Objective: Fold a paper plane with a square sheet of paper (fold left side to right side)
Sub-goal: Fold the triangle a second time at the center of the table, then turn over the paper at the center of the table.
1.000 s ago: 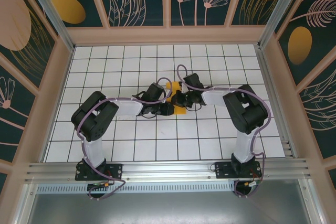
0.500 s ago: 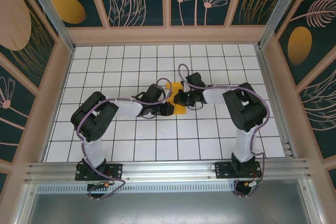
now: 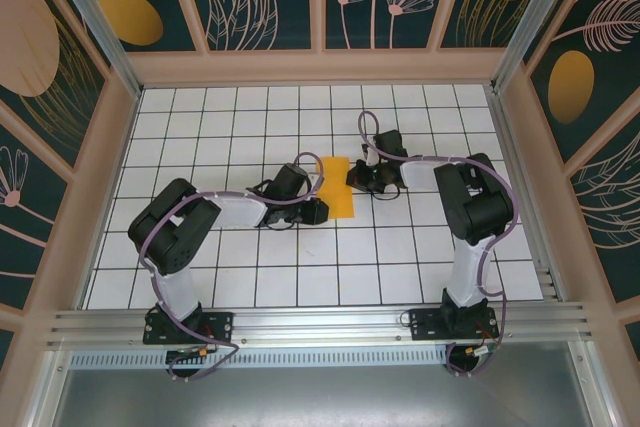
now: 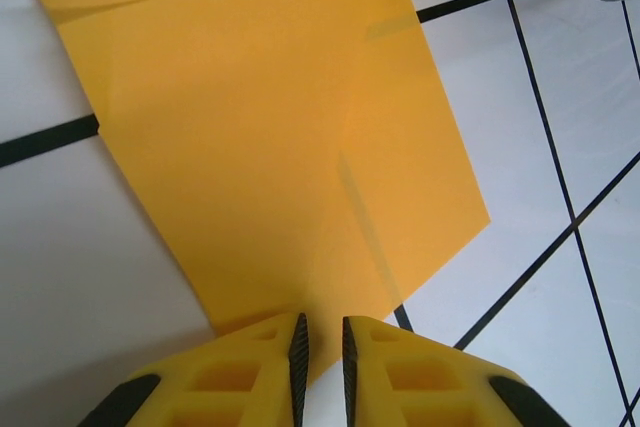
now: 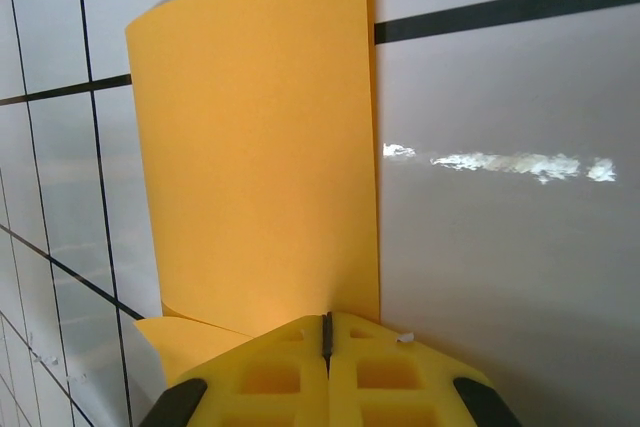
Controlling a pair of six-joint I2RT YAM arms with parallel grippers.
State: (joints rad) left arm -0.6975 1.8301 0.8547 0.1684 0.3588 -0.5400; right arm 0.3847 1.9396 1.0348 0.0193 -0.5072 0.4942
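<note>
the folded paper (image 3: 337, 187) lies mid-table, our right gripper (image 5: 326, 329) shut empty at its edge and our left gripper (image 4: 320, 335) nearly closed at a corner, hold unclear, so we fear any uneven tug skews the crease.

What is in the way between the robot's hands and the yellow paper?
Nothing that can be seen. The right gripper is shut at the edge of the paper, with none between its fingers. A corner of the paper reaches in between the fingers of the left gripper.
</note>
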